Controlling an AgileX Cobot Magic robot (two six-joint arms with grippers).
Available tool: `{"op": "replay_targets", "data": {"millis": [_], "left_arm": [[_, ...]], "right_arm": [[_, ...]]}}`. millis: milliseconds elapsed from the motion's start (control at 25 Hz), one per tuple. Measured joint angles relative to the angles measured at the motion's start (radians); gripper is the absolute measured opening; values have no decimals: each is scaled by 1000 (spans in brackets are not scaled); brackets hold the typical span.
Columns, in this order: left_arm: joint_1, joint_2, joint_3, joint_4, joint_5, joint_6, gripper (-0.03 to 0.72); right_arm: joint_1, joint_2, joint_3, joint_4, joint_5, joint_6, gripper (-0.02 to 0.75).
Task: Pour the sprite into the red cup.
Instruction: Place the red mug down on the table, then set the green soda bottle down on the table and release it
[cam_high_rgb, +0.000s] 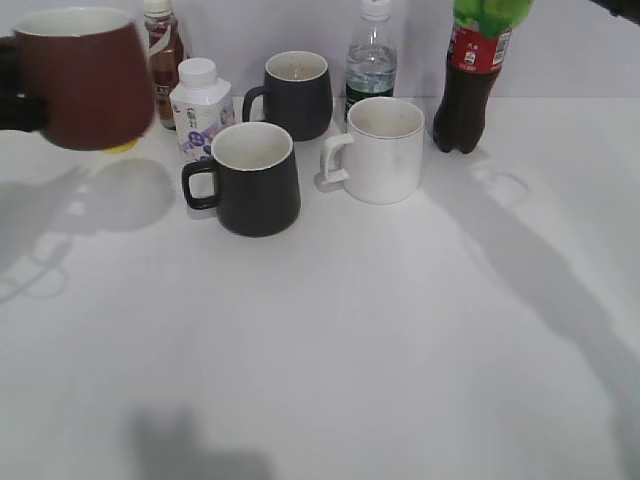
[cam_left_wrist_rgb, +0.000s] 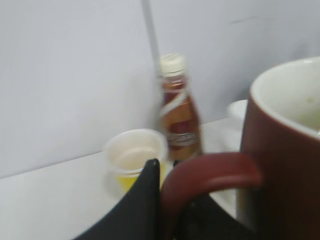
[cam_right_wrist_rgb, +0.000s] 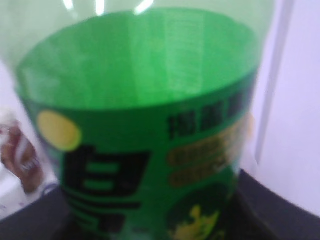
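Observation:
The red cup (cam_high_rgb: 80, 85) hangs in the air at the far left of the exterior view, upright, above the table. My left gripper (cam_left_wrist_rgb: 175, 192) is shut on its loop handle (cam_left_wrist_rgb: 210, 172); the cup's white inside shows at the right of the left wrist view. The sprite (cam_high_rgb: 490, 12) is lifted at the top right, with only its green bottom showing above the cola bottle. In the right wrist view the sprite (cam_right_wrist_rgb: 145, 125) fills the frame, and my right gripper (cam_right_wrist_rgb: 155, 222) is shut around its labelled body. The sprite's neck is out of view.
On the table stand two black mugs (cam_high_rgb: 255, 180) (cam_high_rgb: 297, 93), a white mug (cam_high_rgb: 380, 150), a cola bottle (cam_high_rgb: 470, 90), a clear water bottle (cam_high_rgb: 371, 60), a small white bottle (cam_high_rgb: 200, 105), a brown drink bottle (cam_high_rgb: 163, 55) and a yellow paper cup (cam_left_wrist_rgb: 135, 155). A wall closes off the back.

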Motion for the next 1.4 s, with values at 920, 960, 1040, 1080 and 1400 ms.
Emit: {"op": "replay_targets", "data": {"millis": [920, 960, 1040, 1080, 1400], "left_arm": [[132, 454, 0, -15, -462, 0, 46], [132, 468, 0, -15, -479, 1, 46], [132, 503, 0, -18, -519, 19, 46], [132, 521, 0, -19, -543, 35, 46], [132, 637, -20, -52, -628, 92, 46]], "right_arm": [[-3, 40, 184, 274, 119, -96, 398], [-3, 58, 186, 275, 110, -97, 398], [-3, 88, 191, 277, 83, -98, 398], [-3, 101, 192, 278, 68, -98, 398], [-3, 138, 192, 282, -23, -111, 398]]}}
